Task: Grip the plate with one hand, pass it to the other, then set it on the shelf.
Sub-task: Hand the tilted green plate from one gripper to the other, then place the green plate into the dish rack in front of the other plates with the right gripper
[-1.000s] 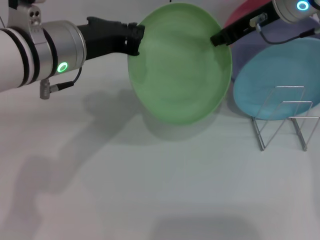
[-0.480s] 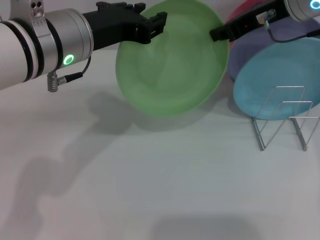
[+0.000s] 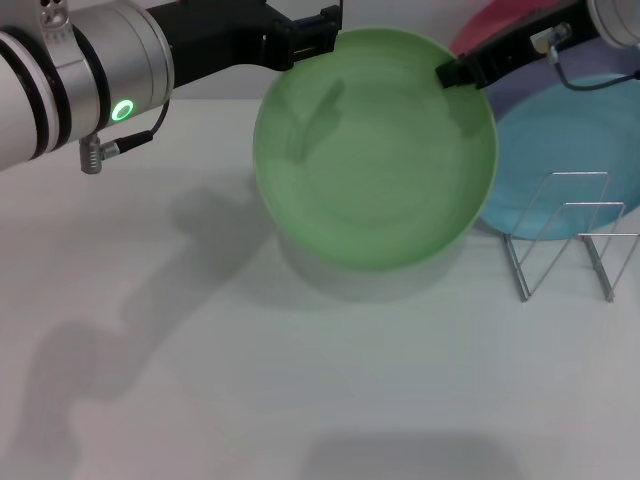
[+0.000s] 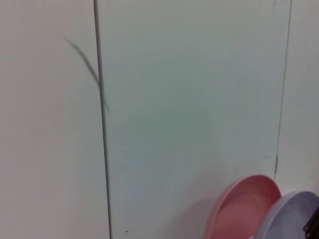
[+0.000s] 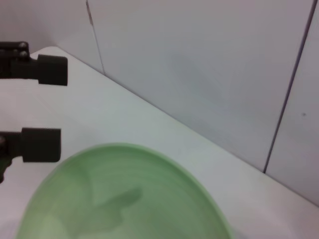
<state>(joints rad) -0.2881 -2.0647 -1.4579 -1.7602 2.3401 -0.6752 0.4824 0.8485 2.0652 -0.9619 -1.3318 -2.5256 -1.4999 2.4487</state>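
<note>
**Green plate aloft, held at its upper right rim**

Table (image 3: 300, 400) — pale, fills most of the head view. Light green plate (image 3: 375, 150) in the upper centre of the frame, tilted face toward the camera and raised off the table, its shadow just below it. Turquoise plate (image 3: 560, 170) at right, partly behind the green one; lavender plate (image 3: 530, 85) and pink plate (image 3: 480, 30) behind it, upper right. Left gripper (image 3: 322, 35) at upper left on the thick white-and-silver arm, fingers spread apart — just beside the plate's upper left rim, not clamped on it. Right gripper (image 3: 462, 72) closed on the upper right rim. Wire rack (image 3: 570, 240) stands at the right edge, holding the turquoise plate.
</note>
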